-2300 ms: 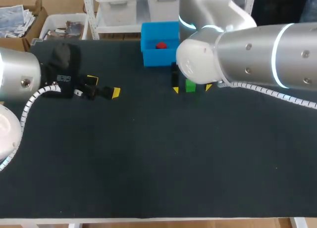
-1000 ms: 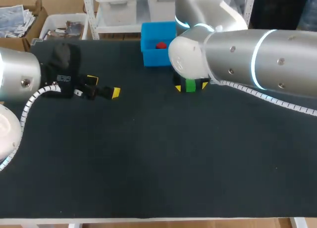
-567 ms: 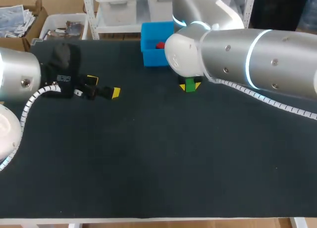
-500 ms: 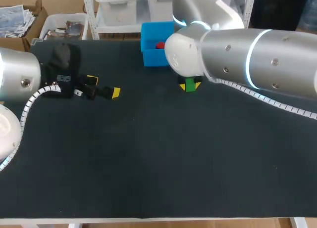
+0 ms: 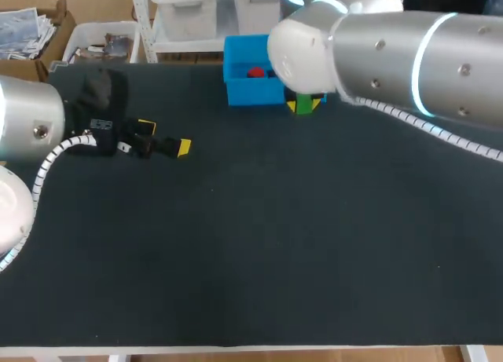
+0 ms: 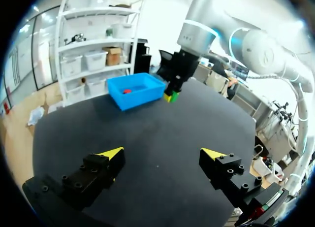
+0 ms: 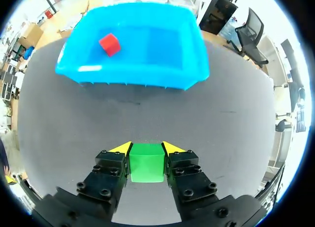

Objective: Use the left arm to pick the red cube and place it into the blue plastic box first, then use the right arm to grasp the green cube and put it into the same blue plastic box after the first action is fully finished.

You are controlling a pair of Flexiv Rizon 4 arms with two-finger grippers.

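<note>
Dark matte tabletop [image 5: 251, 244]; right end effector [image 7: 146, 148] clamps smooth green cube [image 7: 146, 164], left end effector [image 6: 162, 153] spread wide.

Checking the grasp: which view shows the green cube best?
Right wrist view: the green cube sits large in the right gripper, both fingers touching. Head view shows a sliver under the arm; left wrist view, a distant speck.

Box [image 5: 251, 94] at the table's [image 5: 259, 236] far edge, one cube [image 5: 255, 72] inside it. Second cube [image 7: 145, 162] between the right gripper's [image 7: 146, 148] fingers, just in front of the box and seemingly above the table. Left gripper [image 5: 165, 137] well apart, leftward.
</note>
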